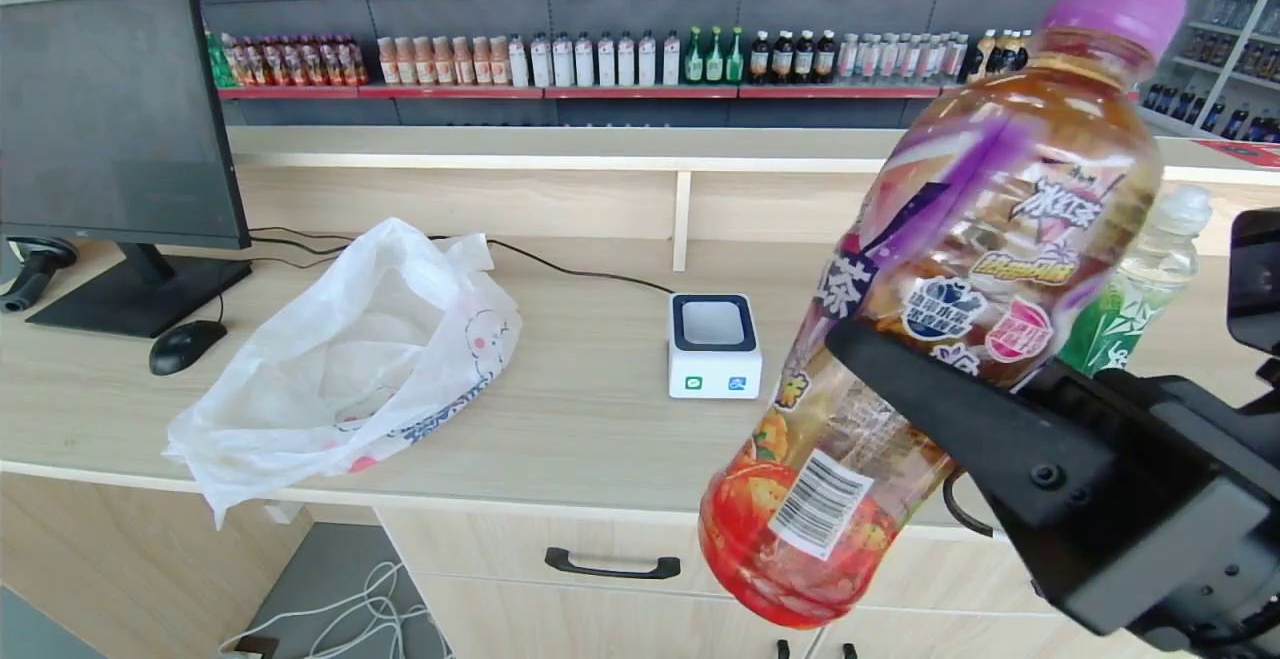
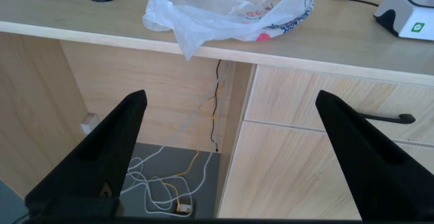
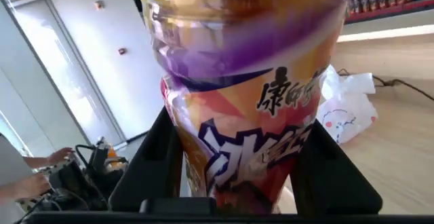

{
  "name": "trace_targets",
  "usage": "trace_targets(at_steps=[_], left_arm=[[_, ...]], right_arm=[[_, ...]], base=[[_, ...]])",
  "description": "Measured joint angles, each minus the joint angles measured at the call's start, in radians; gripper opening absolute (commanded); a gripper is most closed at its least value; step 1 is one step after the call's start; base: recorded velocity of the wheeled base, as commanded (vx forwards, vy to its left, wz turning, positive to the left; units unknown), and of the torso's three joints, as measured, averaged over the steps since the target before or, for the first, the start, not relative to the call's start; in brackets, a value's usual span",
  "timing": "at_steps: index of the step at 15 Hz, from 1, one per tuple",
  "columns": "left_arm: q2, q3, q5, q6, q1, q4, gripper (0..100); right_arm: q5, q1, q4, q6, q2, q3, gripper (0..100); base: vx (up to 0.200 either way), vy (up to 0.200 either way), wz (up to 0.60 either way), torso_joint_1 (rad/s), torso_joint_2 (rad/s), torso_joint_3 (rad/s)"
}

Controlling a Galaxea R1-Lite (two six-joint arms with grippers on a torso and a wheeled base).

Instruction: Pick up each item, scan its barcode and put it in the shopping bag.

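Observation:
My right gripper [image 1: 905, 379] is shut on a tea bottle [image 1: 950, 279] with a purple cap, held high and tilted in front of the head camera, barcode facing down-left. In the right wrist view the tea bottle [image 3: 244, 95] sits between the black fingers [image 3: 152, 159]. The white barcode scanner [image 1: 713, 345] rests on the counter below and left of the bottle. A crumpled white shopping bag [image 1: 350, 359] lies on the counter's left half. My left gripper [image 2: 227, 156] stands open below the counter edge, empty, with the shopping bag [image 2: 230, 7] above it.
A clear bottle with a green label [image 1: 1140, 289] stands behind the held one. A monitor [image 1: 110, 119] and mouse [image 1: 185, 344] occupy the counter's left end. Cables hang under the counter [image 2: 203, 129]. Drawer fronts with a black handle [image 1: 612, 566] face me. Shelves of drinks line the back.

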Motion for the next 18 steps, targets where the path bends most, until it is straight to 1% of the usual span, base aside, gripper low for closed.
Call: trace_targets(at_steps=[2, 4, 7, 8, 11, 13, 16, 18], left_arm=[[0.000, 0.000, 0.000, 0.000, 0.000, 0.000, 100], [0.000, 0.000, 0.000, 0.000, 0.000, 0.000, 100], [0.000, 0.000, 0.000, 0.001, 0.000, 0.000, 100], [0.000, 0.000, 0.000, 0.002, 0.000, 0.000, 100], [0.000, 0.000, 0.000, 0.001, 0.000, 0.000, 100], [0.000, 0.000, 0.000, 0.001, 0.000, 0.000, 100], [0.000, 0.000, 0.000, 0.001, 0.000, 0.000, 100], [0.000, 0.000, 0.000, 0.000, 0.000, 0.000, 100]], right_arm=[[-0.020, -0.023, 0.001, -0.100, 0.035, -0.006, 0], [-0.037, -0.056, 0.001, -0.169, 0.070, -0.019, 0], [-0.087, -0.177, 0.000, -0.315, 0.114, -0.029, 0], [-0.110, -0.205, 0.001, -0.349, 0.126, -0.029, 0], [-0.164, -0.228, 0.000, -0.404, 0.156, -0.027, 0], [-0.166, -0.230, 0.001, -0.424, 0.179, -0.035, 0], [-0.162, -0.237, 0.000, -0.458, 0.231, -0.124, 0], [-0.092, -0.264, -0.001, -0.512, 0.263, -0.183, 0]], base=[[0.000, 0.000, 0.00, 0.000, 0.00, 0.000], [0.000, 0.000, 0.00, 0.000, 0.00, 0.000], [0.000, 0.000, 0.00, 0.000, 0.00, 0.000], [0.000, 0.000, 0.00, 0.000, 0.00, 0.000], [0.000, 0.000, 0.00, 0.000, 0.00, 0.000], [0.000, 0.000, 0.00, 0.000, 0.00, 0.000], [0.000, 0.000, 0.00, 0.000, 0.00, 0.000], [0.000, 0.000, 0.00, 0.000, 0.00, 0.000]])
